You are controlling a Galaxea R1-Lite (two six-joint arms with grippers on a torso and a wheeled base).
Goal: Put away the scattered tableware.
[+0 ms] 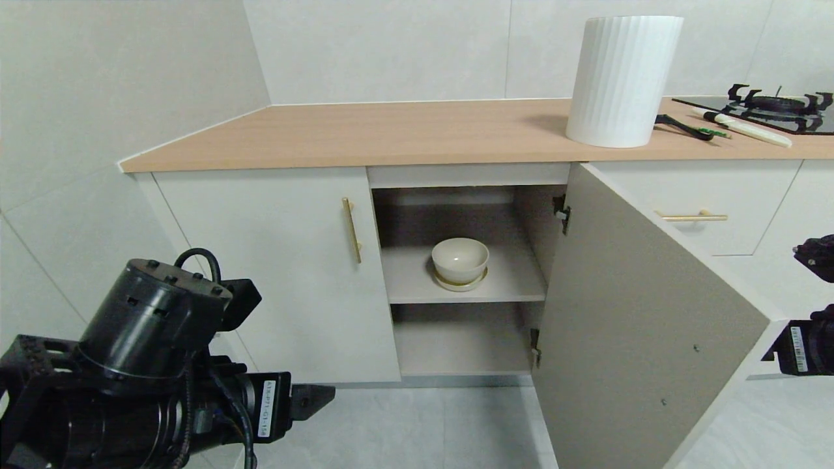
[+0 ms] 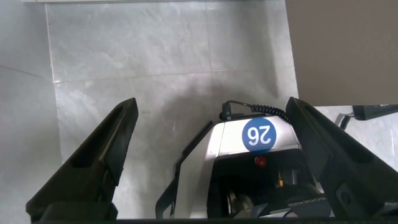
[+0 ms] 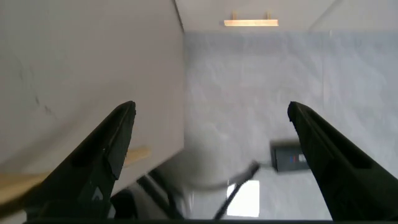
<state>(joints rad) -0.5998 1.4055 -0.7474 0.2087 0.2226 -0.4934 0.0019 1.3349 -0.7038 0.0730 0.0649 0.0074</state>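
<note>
Sitting on the upper shelf (image 1: 515,280) of an open base cabinet, a cream bowl (image 1: 460,258) stands upright on a small matching plate (image 1: 460,283), roughly in the middle of the shelf and a little towards its near edge. The lower shelf (image 1: 456,345) lies beneath it. The cabinet door (image 1: 638,312) on the right is swung wide open towards the near side, while the closed door (image 1: 280,273) to the left carries a vertical brass handle (image 1: 352,229). Above runs a wooden worktop (image 1: 391,133); at its right end stands a tall white ribbed container (image 1: 622,78), and just right of it lie a black-handled utensil (image 1: 684,126) and a long white tool (image 1: 743,127), the latter reaching onto the edge of a black gas hob (image 1: 775,104) at the far right. A drawer front below that part of the worktop has a horizontal brass pull (image 1: 690,216). The left arm (image 1: 150,326) hangs low at the near left, well apart from the cabinet opening; its left gripper (image 2: 211,106) points down at the pale tiled floor (image 2: 155,62), jaws released and spread wide with nothing between them. The right arm (image 1: 811,339) sits at the right edge, just beyond the open door; its right gripper (image 3: 211,107) also has its jaws released and holds nothing, with the door's face close beside one finger (image 3: 112,143).
</note>
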